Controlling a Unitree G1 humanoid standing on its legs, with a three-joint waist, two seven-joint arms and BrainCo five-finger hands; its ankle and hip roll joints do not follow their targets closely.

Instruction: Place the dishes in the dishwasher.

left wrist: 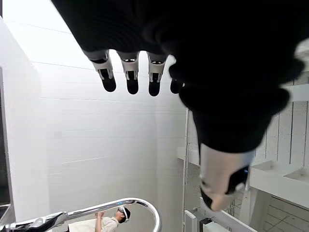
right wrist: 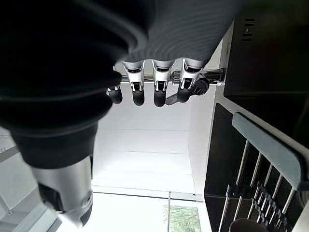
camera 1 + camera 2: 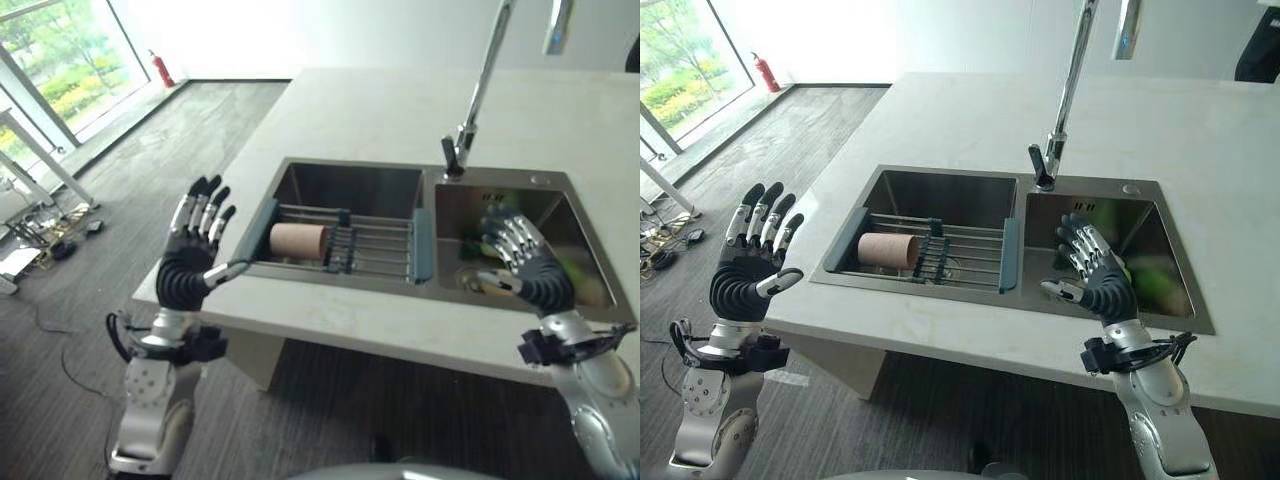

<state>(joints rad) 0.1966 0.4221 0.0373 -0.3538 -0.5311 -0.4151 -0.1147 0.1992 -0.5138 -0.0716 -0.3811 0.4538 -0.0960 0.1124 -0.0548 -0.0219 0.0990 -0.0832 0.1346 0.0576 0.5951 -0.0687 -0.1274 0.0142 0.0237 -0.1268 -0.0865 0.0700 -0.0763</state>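
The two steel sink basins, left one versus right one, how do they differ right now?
The left steel basin is bridged by a wire drying rack with grey-blue ends, holding a tan cylindrical cup on its side; the right steel basin has no rack. The right basin has something green at its bottom and the right hand open above it; the left hand is open beyond the counter edge. Both basins share one steel surround.

Brushed steel sink [image 3: 940,195], polished chrome faucet [image 3: 1065,100], smooth matt stone countertop [image 3: 970,115].

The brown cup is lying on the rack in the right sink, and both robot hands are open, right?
Not quite. The brown cup lies on the rack over the left sink, as the right eye view shows. Both the left hand and right hand are open.
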